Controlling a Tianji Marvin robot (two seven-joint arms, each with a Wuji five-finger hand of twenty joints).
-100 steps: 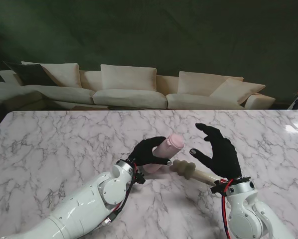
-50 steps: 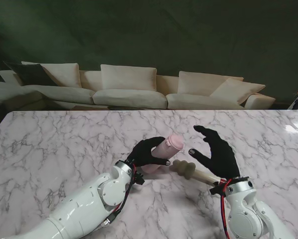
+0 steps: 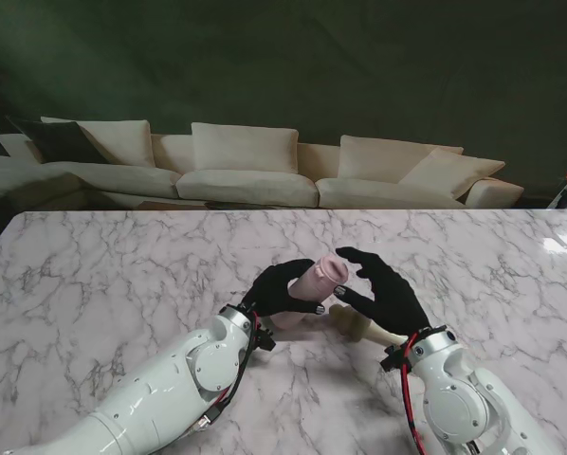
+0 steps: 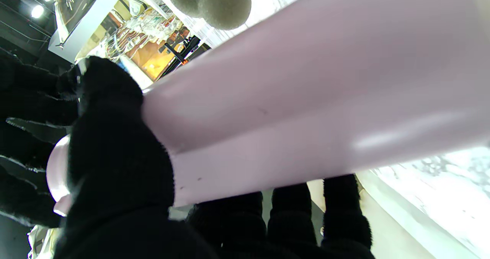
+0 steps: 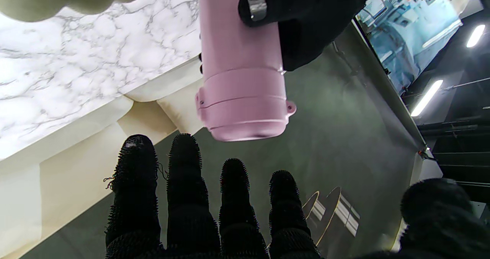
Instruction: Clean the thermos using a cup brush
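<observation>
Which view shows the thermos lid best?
The right wrist view: the lid fills its centre, sharp and unblocked. The stand view shows it small, beside the right hand. The left wrist view shows only the body.

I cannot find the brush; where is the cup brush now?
In the stand's view the cup brush lies on the table near the middle, just right of the thermos, partly under the right hand.

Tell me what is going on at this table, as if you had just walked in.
The left hand holds a pink thermos tilted off the marble table, lid on. The right hand is open, fingers spread near the lidded end and not touching it in the right wrist view. The cup brush lies on the table beside the thermos, unheld.
</observation>
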